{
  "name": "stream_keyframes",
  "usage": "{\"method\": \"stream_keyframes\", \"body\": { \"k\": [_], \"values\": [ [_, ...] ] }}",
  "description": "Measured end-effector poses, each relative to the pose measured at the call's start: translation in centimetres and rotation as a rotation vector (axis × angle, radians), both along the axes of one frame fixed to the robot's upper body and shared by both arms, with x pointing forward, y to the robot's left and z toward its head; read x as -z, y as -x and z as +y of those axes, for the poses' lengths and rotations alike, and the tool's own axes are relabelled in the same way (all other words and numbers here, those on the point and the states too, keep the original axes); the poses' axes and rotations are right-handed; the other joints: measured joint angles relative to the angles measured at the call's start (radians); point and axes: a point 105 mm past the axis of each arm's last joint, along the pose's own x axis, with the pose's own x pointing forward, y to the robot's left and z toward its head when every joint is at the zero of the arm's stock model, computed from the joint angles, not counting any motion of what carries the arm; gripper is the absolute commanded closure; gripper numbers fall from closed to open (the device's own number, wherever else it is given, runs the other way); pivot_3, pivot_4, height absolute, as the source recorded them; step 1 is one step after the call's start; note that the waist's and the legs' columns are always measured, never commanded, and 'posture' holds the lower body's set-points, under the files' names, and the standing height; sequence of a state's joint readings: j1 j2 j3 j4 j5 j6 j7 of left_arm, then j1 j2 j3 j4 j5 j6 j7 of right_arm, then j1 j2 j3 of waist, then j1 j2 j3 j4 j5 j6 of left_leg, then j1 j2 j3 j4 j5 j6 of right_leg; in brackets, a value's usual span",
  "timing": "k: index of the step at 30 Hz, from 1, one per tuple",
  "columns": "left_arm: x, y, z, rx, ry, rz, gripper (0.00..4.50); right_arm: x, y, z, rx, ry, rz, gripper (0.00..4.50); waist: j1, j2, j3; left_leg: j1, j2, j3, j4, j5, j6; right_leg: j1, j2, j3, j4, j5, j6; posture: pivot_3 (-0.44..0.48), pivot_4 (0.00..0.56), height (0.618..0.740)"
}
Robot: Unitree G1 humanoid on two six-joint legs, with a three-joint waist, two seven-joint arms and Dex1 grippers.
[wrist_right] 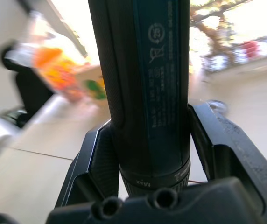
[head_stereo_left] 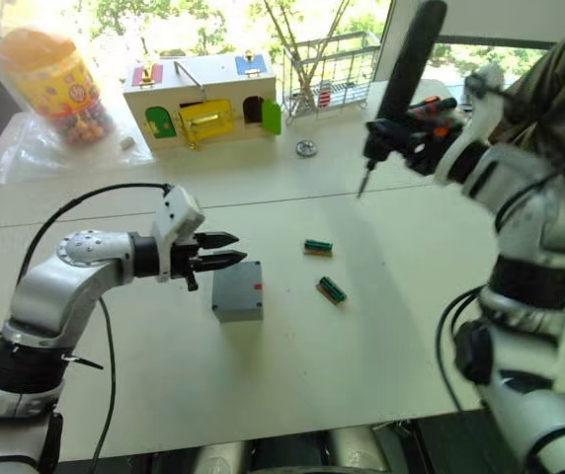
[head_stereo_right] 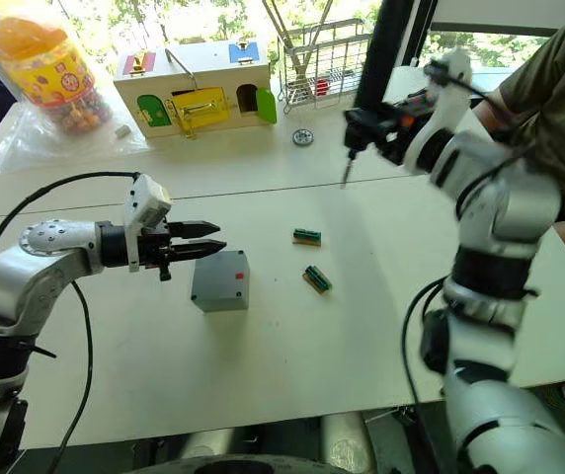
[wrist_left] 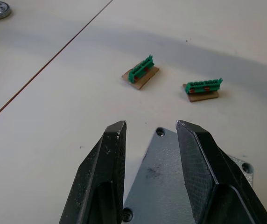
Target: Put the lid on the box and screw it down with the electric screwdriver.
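We see the small square grey plastic box (head_stereo_left: pixel 238 291) resting on the white table (head_stereo_left: pixel 362 336), roughly midway between the table's left and right edges and nearer its front edge than its back. In the left wrist view a flat grey plastic lid (wrist_left: pixel 171 186) with corner screw holes sits on top of it, flush with the box outline. A small red mark shows on the box's right side.

Our left gripper (head_stereo_left: pixel 225 251) reaches in horizontally from the left, its two black fingers (wrist_left: pixel 101 172) parted by a narrow gap and holding nothing; the tips hover just over the box's back-left corner, and we cannot tell whether they touch the lid.

Our right gripper (wrist_right: pixel 147 154) is raised well above the table toward its back right, and its fingers are clamped around the long dark blue-black cylindrical electric screwdriver (head_stereo_left: pixel 406 74). The tool stands tilted, with the body leaning up and to the right and the thin metal bit (head_stereo_left: pixel 363 184) pointing down toward the table, well apart from the box.

Two small green terminal blocks on tan bases (head_stereo_left: pixel 318 247) (head_stereo_left: pixel 331 289) lie on the table just right of the box. A small round metal ring (head_stereo_left: pixel 307 149) lies nearer the back edge. Along the back edge stand a wooden toy house with coloured doors (head_stereo_left: pixel 203 99) and a wire rack (head_stereo_left: pixel 332 64); a clear jar with an orange lid (head_stereo_left: pixel 55 79) sits at the back-left corner. A person's olive sleeve (head_stereo_left: pixel 559 89) shows at the right.
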State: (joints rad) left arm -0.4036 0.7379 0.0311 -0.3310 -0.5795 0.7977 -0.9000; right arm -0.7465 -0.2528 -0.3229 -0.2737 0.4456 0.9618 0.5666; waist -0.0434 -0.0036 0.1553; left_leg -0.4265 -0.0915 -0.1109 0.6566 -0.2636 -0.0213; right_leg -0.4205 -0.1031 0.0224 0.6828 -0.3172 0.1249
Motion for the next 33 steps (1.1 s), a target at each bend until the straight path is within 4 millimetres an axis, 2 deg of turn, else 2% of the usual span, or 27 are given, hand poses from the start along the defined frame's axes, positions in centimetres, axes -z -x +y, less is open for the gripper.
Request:
{"method": "stream_keyframes", "body": {
  "k": [2, 5, 9, 12, 15, 21, 33],
  "values": [
    [0.3, 0.3, 0.1, -0.031, 0.031, 0.027, 2.79, 0.4, 1.7, 2.1, -0.039, -0.045, -0.072, 2.62, -0.001, 0.0, 0.0, 0.001, 0.001, -0.001, 0.003, 0.0, 0.0, 0.001, 0.001, 0.001, 0.002, 0.0, 0.0, 0.0, 0.15, 0.74],
    [0.9, 1.2, 0.6, -0.069, 0.048, 0.075, 2.79, 2.2, 3.5, 5.3, -0.123, -0.072, -0.09, 2.62, -0.001, 0.0, 0.0, 0.001, 0.0, -0.001, 0.004, 0.0, 0.0, 0.001, 0.002, 0.001, 0.004, 0.0, 0.0, 0.0, 0.15, 0.74],
    [1.9, 2.4, 1.1, -0.084, -0.003, 0.097, 2.79, 2.7, 4.0, 7.1, -0.162, -0.123, -0.092, 2.62, 0.001, 0.0, 0.0, 0.001, 0.0, -0.002, 0.004, 0.0, 0.0, 0.001, 0.002, 0.001, 0.003, 0.0, 0.0, 0.0, 0.15, 0.74],
    [2.4, 2.3, 1.5, -0.123, -0.014, 0.083, 2.79, 2.6, 4.4, 7.8, -0.185, -0.123, -0.116, 2.62, 0.001, 0.0, 0.0, 0.001, 0.0, -0.003, 0.003, 0.0, 0.0, 0.001, 0.002, 0.0, 0.003, 0.0, 0.0, 0.0, 0.15, 0.74],
    [2.5, 2.2, 1.5, -0.138, -0.024, 0.066, 2.79, 3.5, 4.5, 8.3, -0.207, -0.112, -0.089, 2.62, 0.0, 0.0, 0.0, 0.001, 0.0, -0.002, 0.002, 0.0, 0.0, 0.001, 0.002, 0.0, 0.002, 0.0, 0.0, 0.0, 0.15, 0.74],
    [3.6, 2.6, 0.8, -0.11, -0.051, 0.066, 2.79, 4.8, 4.5, 8.1, -0.211, -0.06, -0.059, 2.62, 0.0, 0.0, 0.0, 0.001, 0.0, -0.002, 0.002, 0.0, 0.0, 0.001, 0.001, 0.001, 0.002, 0.0, 0.0, 0.0, 0.15, 0.74],
    [3.8, 2.6, 0.4, -0.062, -0.092, 0.017, 2.79, 6.2, 4.9, 9.1, -0.221, -0.053, -0.053, 2.62, 0.001, 0.0, 0.0, 0.001, 0.0, -0.002, 0.002, 0.0, 0.0, 0.001, 0.002, 0.0, 0.002, 0.0, 0.0, 0.0, 0.15, 0.74]
  ]
}}
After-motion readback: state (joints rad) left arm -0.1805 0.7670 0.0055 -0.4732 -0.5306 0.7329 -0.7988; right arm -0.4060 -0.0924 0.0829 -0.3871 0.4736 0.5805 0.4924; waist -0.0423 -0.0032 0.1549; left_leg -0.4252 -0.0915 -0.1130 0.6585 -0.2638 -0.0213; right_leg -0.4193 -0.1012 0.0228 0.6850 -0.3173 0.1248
